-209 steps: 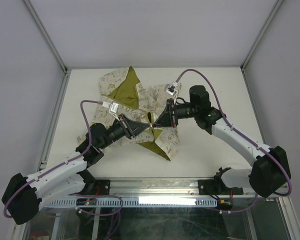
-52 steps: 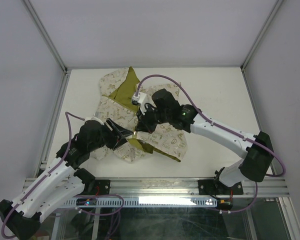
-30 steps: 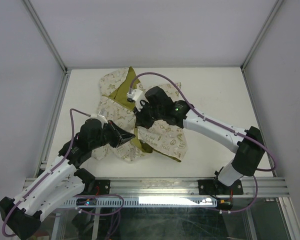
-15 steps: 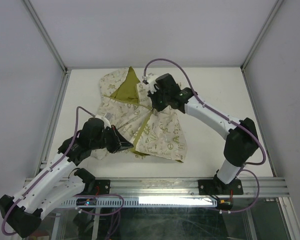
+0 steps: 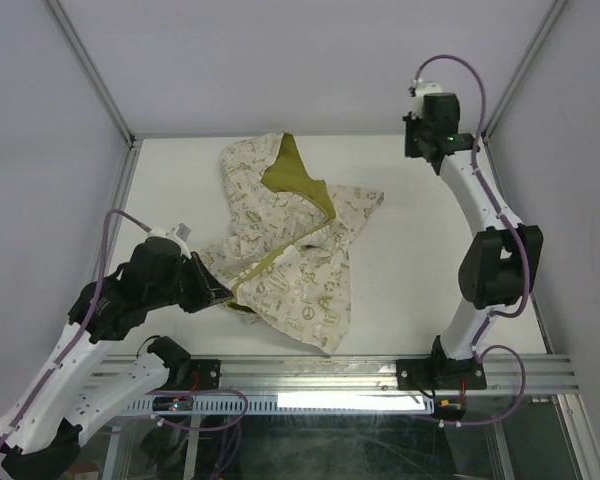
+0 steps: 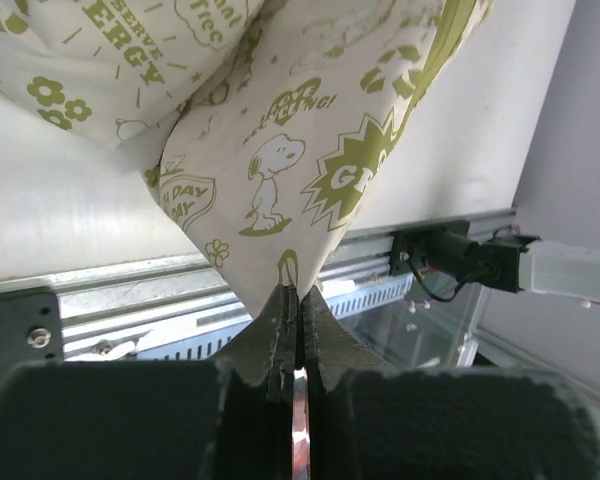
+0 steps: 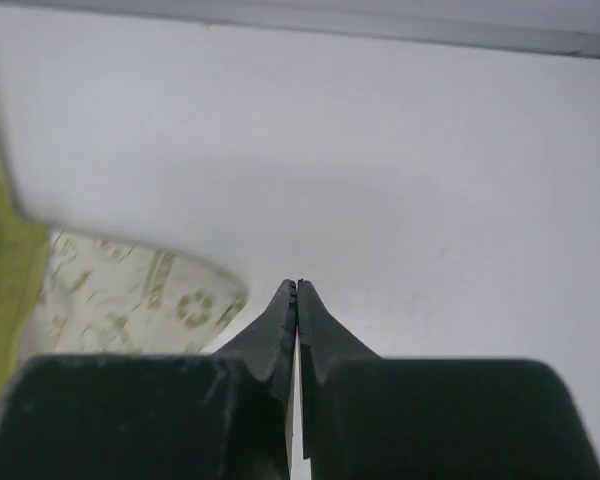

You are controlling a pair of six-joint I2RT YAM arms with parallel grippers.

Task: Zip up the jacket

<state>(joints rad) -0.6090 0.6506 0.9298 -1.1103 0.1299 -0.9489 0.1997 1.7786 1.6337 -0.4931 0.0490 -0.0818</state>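
Observation:
The jacket (image 5: 290, 250) lies spread on the white table, cream with olive-green prints. Its olive lining (image 5: 295, 175) shows at the collar and along the front opening. My left gripper (image 5: 223, 296) is shut on the jacket's near bottom corner. In the left wrist view the printed fabric (image 6: 280, 180) runs up taut from the shut left gripper (image 6: 298, 290). My right gripper (image 5: 412, 148) is raised at the far right, shut on nothing and apart from the jacket. In the right wrist view the right gripper (image 7: 298, 285) hangs over bare table, with a jacket edge (image 7: 130, 300) at lower left.
A metal rail (image 5: 310, 370) runs along the table's near edge, with the right arm's base mount (image 6: 450, 255) on it. Grey enclosure walls and posts (image 5: 510, 90) border the table on three sides.
My right gripper has left the jacket and swung up to the far right corner. My left gripper has drawn the bottom corner toward the near left, and the jacket now lies more spread out.

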